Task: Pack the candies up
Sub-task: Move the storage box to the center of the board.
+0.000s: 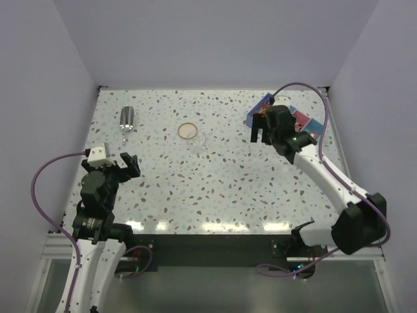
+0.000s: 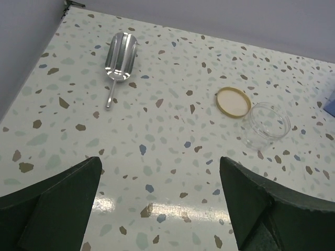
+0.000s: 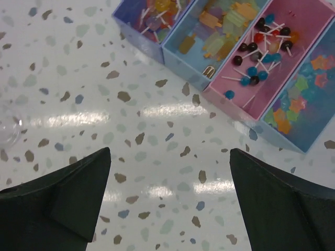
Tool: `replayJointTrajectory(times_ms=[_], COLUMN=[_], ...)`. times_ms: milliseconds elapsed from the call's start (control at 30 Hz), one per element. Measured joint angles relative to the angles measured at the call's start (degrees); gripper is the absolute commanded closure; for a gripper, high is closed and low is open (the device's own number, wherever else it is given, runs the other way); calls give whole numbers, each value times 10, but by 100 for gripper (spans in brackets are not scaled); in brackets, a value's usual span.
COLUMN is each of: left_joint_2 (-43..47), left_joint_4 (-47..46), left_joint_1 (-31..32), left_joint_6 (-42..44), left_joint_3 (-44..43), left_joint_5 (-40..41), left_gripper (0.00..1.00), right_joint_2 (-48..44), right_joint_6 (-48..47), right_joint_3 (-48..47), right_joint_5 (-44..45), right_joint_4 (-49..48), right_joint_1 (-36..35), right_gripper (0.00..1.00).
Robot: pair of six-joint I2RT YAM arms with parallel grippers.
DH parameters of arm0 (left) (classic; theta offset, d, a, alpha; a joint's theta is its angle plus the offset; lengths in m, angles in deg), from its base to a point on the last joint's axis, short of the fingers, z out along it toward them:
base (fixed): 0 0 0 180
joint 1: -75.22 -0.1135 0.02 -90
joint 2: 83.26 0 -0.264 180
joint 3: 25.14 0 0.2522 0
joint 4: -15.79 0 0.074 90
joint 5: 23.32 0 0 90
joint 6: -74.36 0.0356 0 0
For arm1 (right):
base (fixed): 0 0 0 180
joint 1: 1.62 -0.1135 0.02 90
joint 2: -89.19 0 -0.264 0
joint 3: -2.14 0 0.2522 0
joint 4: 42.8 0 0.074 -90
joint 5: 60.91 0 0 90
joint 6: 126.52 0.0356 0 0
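The candies (image 3: 222,29) lie in a compartmented box (image 3: 184,67) at the table's far right: yellow-orange pieces in a light blue cell, dark, red and blue ones on sticks (image 3: 255,52) in a pink cell, bright star shapes (image 3: 293,102) in a blue cell. The box also shows in the top view (image 1: 258,109). My right gripper (image 3: 170,157) is open and empty, hovering just in front of the box (image 1: 262,135). My left gripper (image 2: 159,167) is open and empty over bare table at the near left (image 1: 128,167).
A small clear round jar (image 2: 268,125) stands open mid-table, its tan lid (image 2: 233,102) lying beside it (image 1: 187,131). A metal scoop (image 2: 120,51) lies at the far left (image 1: 127,119). White walls enclose the table on three sides.
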Motion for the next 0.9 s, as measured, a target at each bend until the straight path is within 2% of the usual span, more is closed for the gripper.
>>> replayJointTrajectory(times_ms=[33,100,267,400,533,633,767,800,900], left_joint_2=[3,5,7,9,9,9,9,9,9], left_joint_4=[0,0,-5,-10,-13,-13,-13,-13,-13], left_joint_1=[9,25,55,66,76,79,82,82,82], left_joint_6=[-1,-1,-5,-5,-5,-5,-5,-5,-5], left_joint_3=[5,10,11,11,11,11,11,11,11], left_joint_5=[0,1,1,3,4,5,6,6,8], left_gripper=[0,0,0,0,0,0,0,0,0], right_joint_2=[36,104,248,345,402,430,441,441,428], right_joint_6=[8,24,56,86,108,122,139,143,157], right_joint_3=[-25,-73,-165,-230,-278,-298,-296,-295,-276], right_joint_5=[-3,-3,-4,-7,-8,-8,-10,-11,-10], right_joint_4=[10,15,36,53,59,61,63,64,57], right_joint_1=[22,69,154,177,187,191,193,193,192], right_gripper=[1,9,21,34,41,53,75,85,98])
